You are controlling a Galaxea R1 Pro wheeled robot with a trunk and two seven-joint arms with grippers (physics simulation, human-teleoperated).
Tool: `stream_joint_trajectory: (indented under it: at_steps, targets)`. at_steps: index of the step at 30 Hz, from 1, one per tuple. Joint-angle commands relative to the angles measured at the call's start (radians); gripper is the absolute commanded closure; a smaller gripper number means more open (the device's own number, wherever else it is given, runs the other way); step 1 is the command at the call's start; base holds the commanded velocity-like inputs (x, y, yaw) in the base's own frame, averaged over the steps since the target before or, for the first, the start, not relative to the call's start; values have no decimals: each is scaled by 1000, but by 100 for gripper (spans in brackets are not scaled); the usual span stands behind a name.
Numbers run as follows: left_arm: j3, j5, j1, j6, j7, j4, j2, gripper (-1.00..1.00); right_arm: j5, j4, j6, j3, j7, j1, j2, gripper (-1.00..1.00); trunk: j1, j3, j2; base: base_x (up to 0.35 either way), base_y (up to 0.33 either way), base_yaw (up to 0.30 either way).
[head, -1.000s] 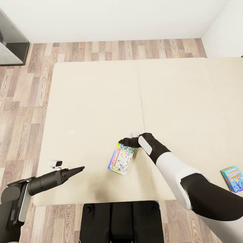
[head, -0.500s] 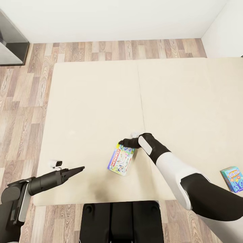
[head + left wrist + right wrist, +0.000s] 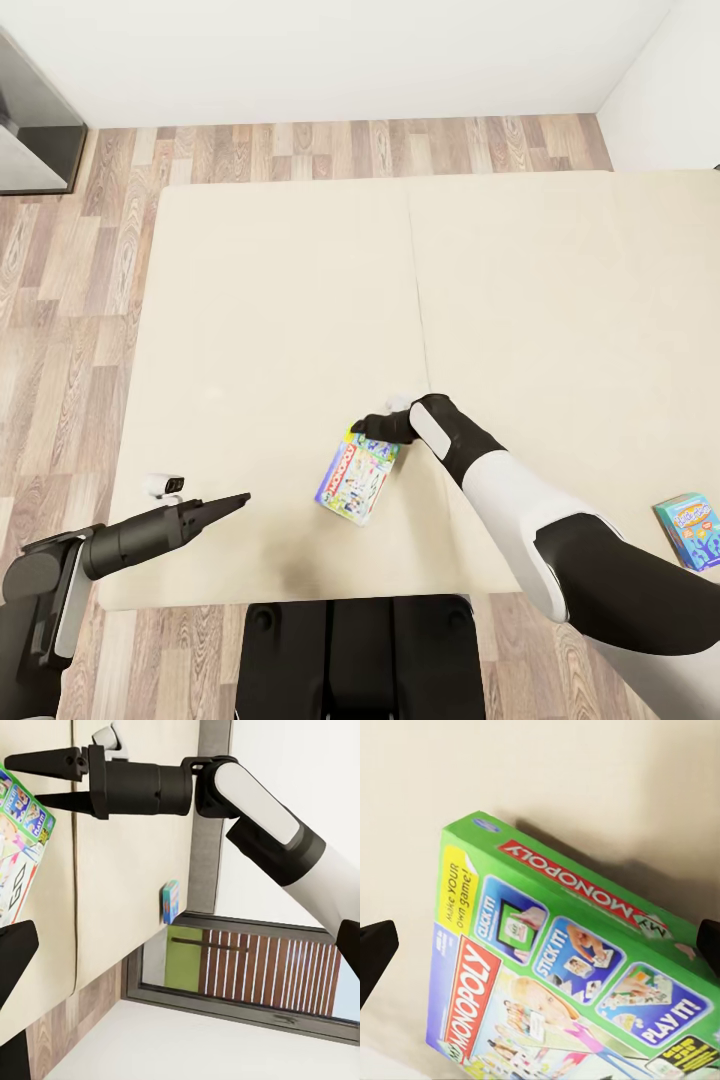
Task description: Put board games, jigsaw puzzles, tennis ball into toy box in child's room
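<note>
A green-edged board game point(image 3: 357, 478) with a red banner lies on the beige bed point(image 3: 280, 300) near its front edge, angled, with a shadow under its far end point(image 3: 577, 967). My right gripper point(image 3: 358, 428) is open at that far end, one finger on each side of the box point(image 3: 540, 945); the left wrist view shows its fingertips apart just above the box corner point(image 3: 19, 847). A small blue board game point(image 3: 690, 530) lies at the bed's right front corner point(image 3: 170, 901). My left gripper point(image 3: 238, 500) hovers open over the bed's left front, away from both boxes.
Wood-plank floor point(image 3: 70, 330) runs along the bed's left side and far end, with a white wall behind. A dark cabinet point(image 3: 30, 120) stands at the far left. My base point(image 3: 360, 650) is against the bed's front edge.
The green-edged board game has turned slightly, its near end shifting to the left. Both arms are almost where they were.
</note>
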State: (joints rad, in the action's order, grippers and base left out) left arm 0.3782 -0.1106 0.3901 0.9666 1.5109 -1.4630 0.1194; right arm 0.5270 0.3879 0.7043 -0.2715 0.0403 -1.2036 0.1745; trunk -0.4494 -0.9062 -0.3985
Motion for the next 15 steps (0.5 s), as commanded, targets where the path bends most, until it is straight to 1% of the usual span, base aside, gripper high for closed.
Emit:
stream_joint_trajectory:
  at_steps: [1,12,15]
  targets:
    - [0,0,0,11,4,0,0,-100,-6,0,4,-2,4,-1,0,-100,-1,-1,-2,0,0,0]
    - [1,0,0,11,7,0,0,-100,-5,-4,9,-2,4,-1,0,-100,-1,-1,-2,0,0,0]
    - [1,0,1,11,8,0,0,-100,-5,-5,22,-2,4,-1,0,-100,-1,-1,-2,0,0,0]
